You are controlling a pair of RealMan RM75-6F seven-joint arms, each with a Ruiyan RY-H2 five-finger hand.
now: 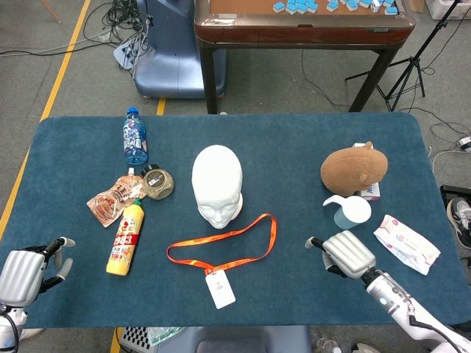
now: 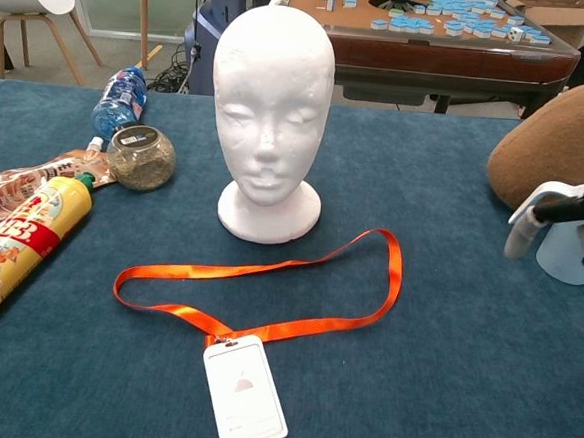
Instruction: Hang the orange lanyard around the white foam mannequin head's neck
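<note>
**Lanyard flat on bench, both hands empty**

Orange lanyard [image 1: 224,245] lies in a loose loop on the blue bench [image 1: 294,154], well to the left of the right hand [image 1: 346,254], its white badge [image 1: 220,288] at the near end. White foam mannequin head [image 1: 217,184] stands upright just beyond the loop, neck bare. Right hand hovers low over the bench, fingers apart, holding nothing; brown plush toy [image 1: 354,168] and pale blue cup [image 1: 351,211] sit just beyond it. Left hand [image 1: 26,271] at the near left corner, fingers loosely spread, empty; yellow bottle [image 1: 126,237] lies to its right.
</note>
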